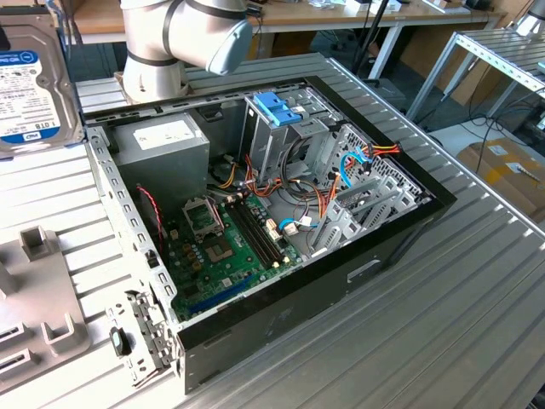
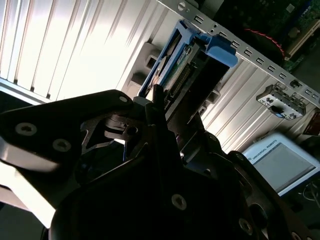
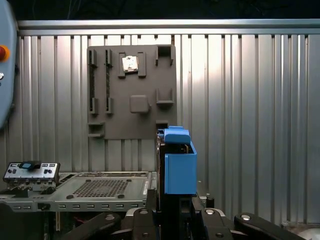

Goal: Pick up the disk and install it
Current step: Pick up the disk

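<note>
Looming at the upper left of the exterior view, the disk (image 1: 30,85) shows its white label to the lens. Below it, at lower left, lies a grey fixture plate (image 1: 34,290). At centre frame sits the open computer case (image 1: 383,256), motherboard (image 1: 221,247) exposed, a blue latch (image 1: 277,109) atop its drive cage and the arm (image 1: 183,34) behind, on a ribbed table (image 1: 477,324) stretching right. In the first wrist view, the gripper (image 3: 172,210) clamps the disk edge-on at its light-blue carrier.

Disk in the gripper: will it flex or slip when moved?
The disk is probably rigid: it stands straight out of the gripper. Its metal body likely makes it heavy for its size. Gripped near one end, it might pivot if jolted.
</note>
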You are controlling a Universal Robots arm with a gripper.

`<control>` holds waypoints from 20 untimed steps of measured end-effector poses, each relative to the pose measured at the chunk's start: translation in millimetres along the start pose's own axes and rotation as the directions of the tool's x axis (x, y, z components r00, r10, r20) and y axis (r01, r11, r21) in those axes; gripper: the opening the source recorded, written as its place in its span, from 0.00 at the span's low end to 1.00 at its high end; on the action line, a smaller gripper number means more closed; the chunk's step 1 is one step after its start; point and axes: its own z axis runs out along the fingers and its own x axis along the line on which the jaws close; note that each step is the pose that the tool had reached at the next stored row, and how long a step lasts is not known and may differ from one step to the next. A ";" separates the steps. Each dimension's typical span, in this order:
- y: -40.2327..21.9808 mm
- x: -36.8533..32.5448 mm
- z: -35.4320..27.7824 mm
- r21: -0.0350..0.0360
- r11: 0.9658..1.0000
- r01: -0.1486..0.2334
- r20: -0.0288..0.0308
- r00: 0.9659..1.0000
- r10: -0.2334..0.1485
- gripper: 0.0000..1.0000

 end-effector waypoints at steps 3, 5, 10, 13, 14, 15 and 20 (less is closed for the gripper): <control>-7.3 -0.3 0.1 0.000 1.000 0.000 0.000 1.000 0.000 0.35; -11.6 -0.6 0.1 0.000 1.000 0.000 0.000 1.000 0.000 0.35; -13.0 -0.7 0.1 0.000 1.000 0.000 0.000 1.000 0.000 0.35; -13.1 -0.8 0.1 0.000 1.000 0.000 0.000 1.000 0.000 0.35; -13.1 -0.7 0.1 0.000 1.000 0.000 0.000 1.000 0.000 0.35; -13.5 -0.8 0.1 0.000 1.000 0.000 0.000 1.000 0.000 0.35; -22.8 -0.8 0.1 0.000 1.000 0.000 0.000 1.000 0.000 0.35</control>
